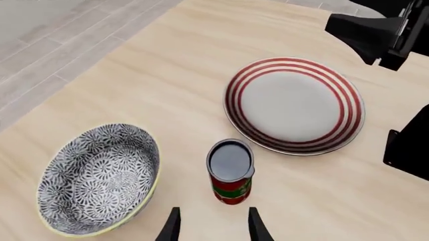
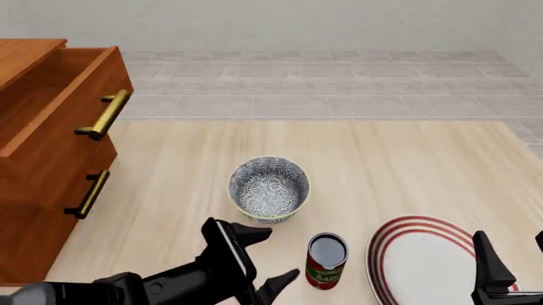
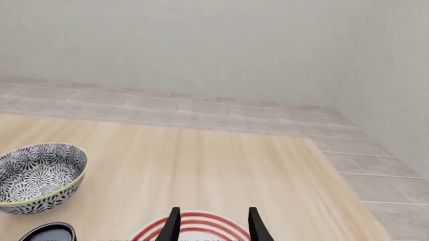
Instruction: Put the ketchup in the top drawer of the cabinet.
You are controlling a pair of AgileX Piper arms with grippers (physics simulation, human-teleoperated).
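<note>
In the front view's lower middle, the small red-labelled cylindrical ketchup can [image 2: 327, 269] is standing upright on the pale wooden tabletop [image 2: 398, 165], just right of the left arm's black tool [image 2: 273, 254], whose fingers are gaping apart and empty. The right tool [image 3: 211, 223], also parted, is hanging over the red-ringed white plate [image 2: 424, 260]. The blue-white patterned bowl [image 2: 268, 189] is sitting just behind the can, on the way to the orange-brown cabinet's [image 2: 34, 222] pulled-open top drawer [image 2: 63, 105] at upper left.

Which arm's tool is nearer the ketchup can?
Left. The left tool, open, sits just beside the ketchup can, not touching it. The right tool hovers over the striped plate, on the can's far side.
</note>
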